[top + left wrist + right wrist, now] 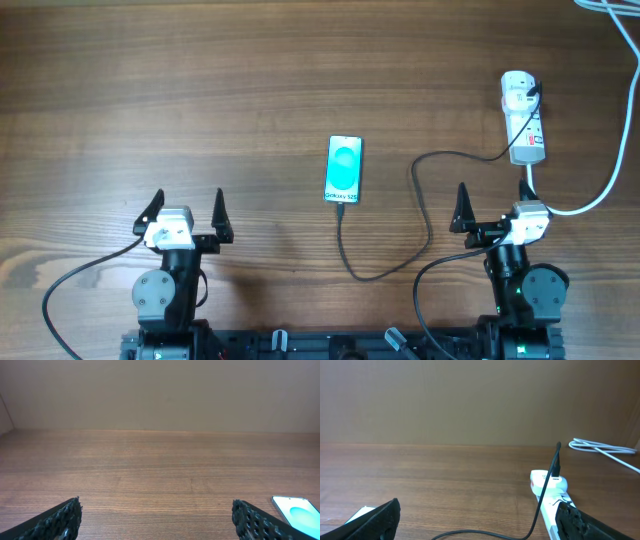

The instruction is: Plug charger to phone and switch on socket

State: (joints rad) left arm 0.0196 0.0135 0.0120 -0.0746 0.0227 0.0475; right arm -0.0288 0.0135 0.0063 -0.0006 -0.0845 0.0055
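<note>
The phone (344, 169) lies flat mid-table with a cyan screen; its corner shows in the left wrist view (297, 511) and in the right wrist view (361, 511). The black charger cable (425, 215) runs from the adapter on the white socket strip (524, 120) in a loop to the phone's near end, its tip touching the phone. The socket also shows in the right wrist view (551, 495) with the charger cable (544, 497). My left gripper (187, 212) is open and empty, left of the phone. My right gripper (492, 212) is open and empty, near the socket's near end.
A thick white cord (610, 190) leaves the socket and curves along the right edge to the back right corner; it lies coiled in the right wrist view (600, 448). A plain wall stands behind the table's far edge.
</note>
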